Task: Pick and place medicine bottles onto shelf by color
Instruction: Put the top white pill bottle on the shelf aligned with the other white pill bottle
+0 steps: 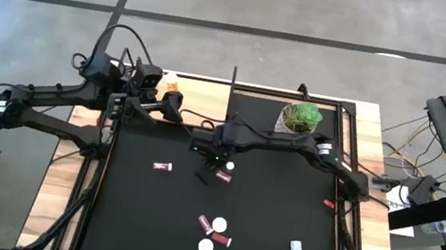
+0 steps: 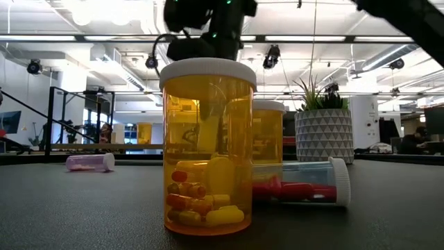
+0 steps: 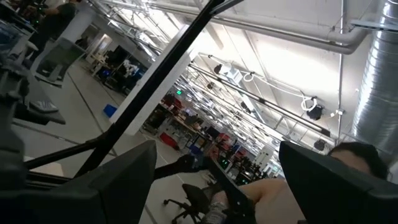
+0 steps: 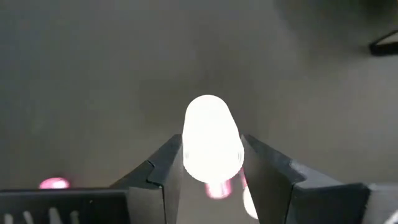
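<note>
Several medicine bottles lie scattered on the black tabletop in the high view, most toward the near edge, one off to the left. The right hand hangs over the tabletop's middle, a white cap showing just beside it; the shelf runs along the far edge, beyond that hand. The left hand waits at the far-left corner beside an orange bottle.

From the low view, an upright amber bottle fills the foreground with a red-filled one on its side behind it.

By the left wrist view, that hand's fingers stand wide apart with nothing between them.

Through the right wrist view, the fingers are partly closed around a white-capped bottle, which points straight out from the hand. I judge the right arm holds the piece and must carry it toward the shelf.
</note>
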You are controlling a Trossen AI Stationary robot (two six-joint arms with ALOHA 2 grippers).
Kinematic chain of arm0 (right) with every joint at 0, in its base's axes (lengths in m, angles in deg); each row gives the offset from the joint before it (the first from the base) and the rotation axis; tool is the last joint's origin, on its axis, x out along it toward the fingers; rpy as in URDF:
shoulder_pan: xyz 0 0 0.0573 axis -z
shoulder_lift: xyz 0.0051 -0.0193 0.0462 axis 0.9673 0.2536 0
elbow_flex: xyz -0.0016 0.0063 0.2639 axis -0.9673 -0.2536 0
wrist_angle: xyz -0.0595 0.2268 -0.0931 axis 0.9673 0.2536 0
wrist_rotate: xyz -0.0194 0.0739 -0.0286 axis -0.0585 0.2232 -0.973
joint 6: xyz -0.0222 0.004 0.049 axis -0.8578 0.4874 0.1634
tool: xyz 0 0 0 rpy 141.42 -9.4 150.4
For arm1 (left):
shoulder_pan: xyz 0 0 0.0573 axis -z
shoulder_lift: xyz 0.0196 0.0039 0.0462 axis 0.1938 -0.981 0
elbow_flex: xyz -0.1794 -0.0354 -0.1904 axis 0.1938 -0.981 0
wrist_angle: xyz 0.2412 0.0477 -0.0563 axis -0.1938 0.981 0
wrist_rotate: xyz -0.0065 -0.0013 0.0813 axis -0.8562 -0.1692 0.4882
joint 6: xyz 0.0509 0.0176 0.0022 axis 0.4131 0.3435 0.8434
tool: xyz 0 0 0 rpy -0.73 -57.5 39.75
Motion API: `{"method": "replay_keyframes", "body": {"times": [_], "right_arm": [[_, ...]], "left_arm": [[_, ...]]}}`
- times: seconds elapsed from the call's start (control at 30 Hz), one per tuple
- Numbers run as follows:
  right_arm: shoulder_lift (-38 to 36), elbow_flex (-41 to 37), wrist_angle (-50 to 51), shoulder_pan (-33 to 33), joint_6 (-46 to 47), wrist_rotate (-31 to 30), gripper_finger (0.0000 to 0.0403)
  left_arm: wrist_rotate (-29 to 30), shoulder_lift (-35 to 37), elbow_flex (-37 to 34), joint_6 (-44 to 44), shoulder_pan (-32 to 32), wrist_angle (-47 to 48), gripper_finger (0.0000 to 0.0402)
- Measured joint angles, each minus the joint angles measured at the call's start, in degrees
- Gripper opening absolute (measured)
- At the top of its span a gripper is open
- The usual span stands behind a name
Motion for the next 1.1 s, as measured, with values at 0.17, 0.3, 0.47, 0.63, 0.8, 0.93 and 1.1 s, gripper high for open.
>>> {"method": "replay_keyframes", "body": {"times": [0.17, 0.3, 0.47, 0.63, 0.8, 0.93, 1.1], "right_arm": [[5.5, 7.7, 5.1, 1.8, -5.7, 0.1, 0.0137], [8.7, 11.7, 7.0, 3.1, -8.5, 0.3, 0.0137], [10.0, 12.5, 6.8, 4.3, -9.9, 0.3, 0.0137], [10.1, 12.5, 6.6, 4.8, -11.1, 0.4, 0.0137], [10.1, 12.5, 6.3, 4.8, -12.0, 0.4, 0.0147], [10.1, 12.4, 6.1, 4.8, -12.7, 0.3, 0.0179], [10.0, 12.4, 6.0, 4.9, -13.6, 0.3, 0.0214]], "left_arm": [[0.1, 0.0, 0.0, 0.0, 0.0, 0.0, 0.0322], [0.2, 0.0, 0.0, 0.1, 0.0, -0.1, 0.0322], [0.6, -0.1, 0.0, 0.1, 0.0, -0.1, 0.0322], [0.7, -0.9, 0.0, 0.4, 0.0, -0.2, 0.0322], [0.8, -3.1, 0.0, 0.4, 0.0, -0.1, 0.0322], [0.7, -5.6, 0.0, 0.4, 0.0, -0.1, 0.0322], [-1.3, -7.6, 0.0, 0.4, 0.0, 0.0, 0.0322]]}}
